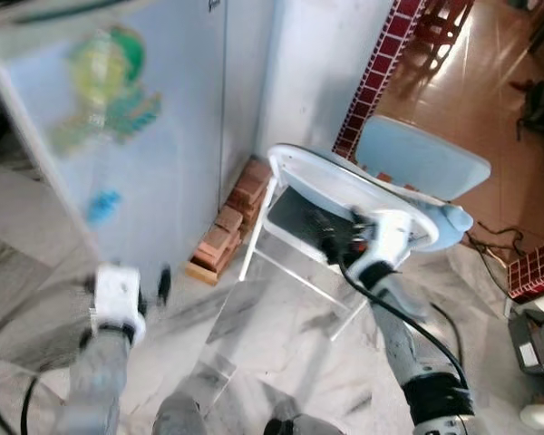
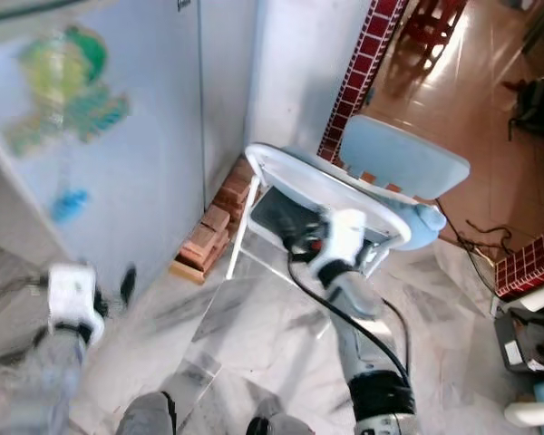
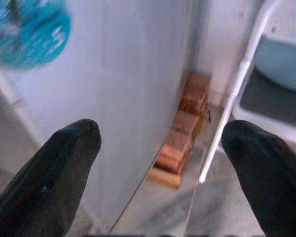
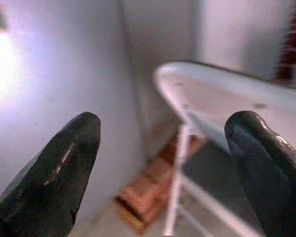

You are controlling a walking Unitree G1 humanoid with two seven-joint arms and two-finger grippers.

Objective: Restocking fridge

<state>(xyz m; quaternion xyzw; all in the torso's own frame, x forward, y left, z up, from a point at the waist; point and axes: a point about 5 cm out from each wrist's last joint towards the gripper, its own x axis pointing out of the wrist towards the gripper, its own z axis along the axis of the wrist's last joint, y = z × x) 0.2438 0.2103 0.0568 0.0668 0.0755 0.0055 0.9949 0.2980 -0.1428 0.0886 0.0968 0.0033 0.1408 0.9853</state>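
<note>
The pale blue fridge (image 1: pixel 127 136) stands at the left, blurred, with green and blue stickers (image 1: pixel 104 82) on its door. My left gripper (image 1: pixel 131 283) is low in front of that door, open and empty, and in the left wrist view its fingers (image 3: pixel 64 168) frame the fridge side and the bricks. My right gripper (image 1: pixel 331 237) is held out beside the white rim of a chair (image 1: pixel 344 181), open with nothing between its fingers (image 4: pixel 64 163).
Stacked bricks (image 1: pixel 227 231) lie on the floor in the gap between fridge and chair. The chair has a light blue back (image 1: pixel 422 159) and white metal legs (image 1: pixel 258 227). A red-tiled pillar (image 1: pixel 376 68) rises behind. Cables (image 1: pixel 494 240) trail on the marble floor at right.
</note>
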